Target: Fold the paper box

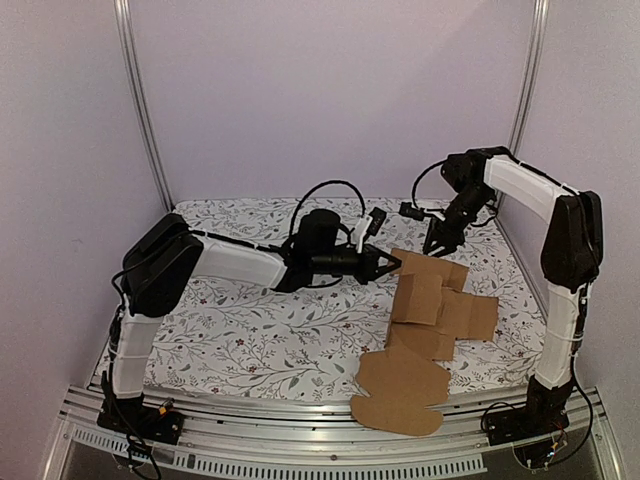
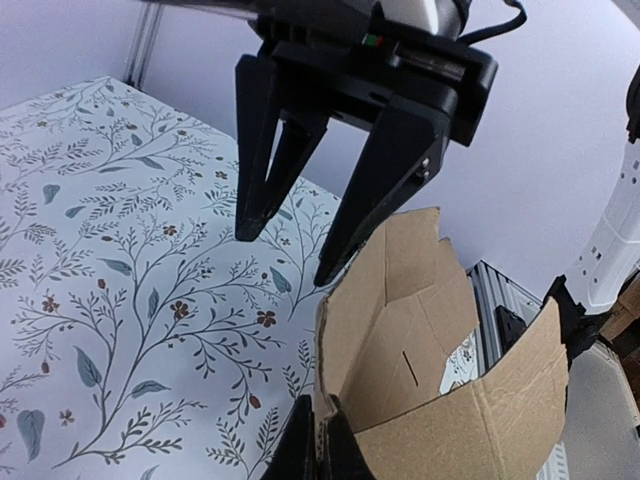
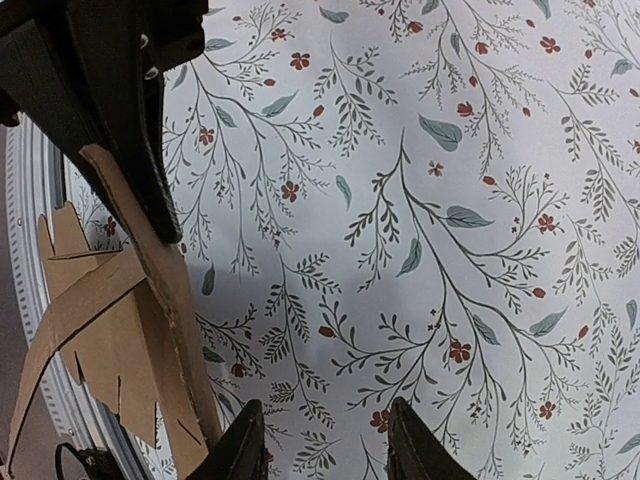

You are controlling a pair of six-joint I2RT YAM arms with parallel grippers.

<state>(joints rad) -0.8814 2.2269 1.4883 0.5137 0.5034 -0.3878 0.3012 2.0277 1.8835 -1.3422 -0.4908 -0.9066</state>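
Plain brown cardboard, the paper box point(image 1: 425, 305) lies mostly unfolded on the right side of the floral table cover point(image 1: 250, 330). Its creased panels run from the cover's far middle toward its near edge, where a rounded tab flap hangs over. At the far end, notched panels are bent up off the cover, curving into an open, half-formed wall.
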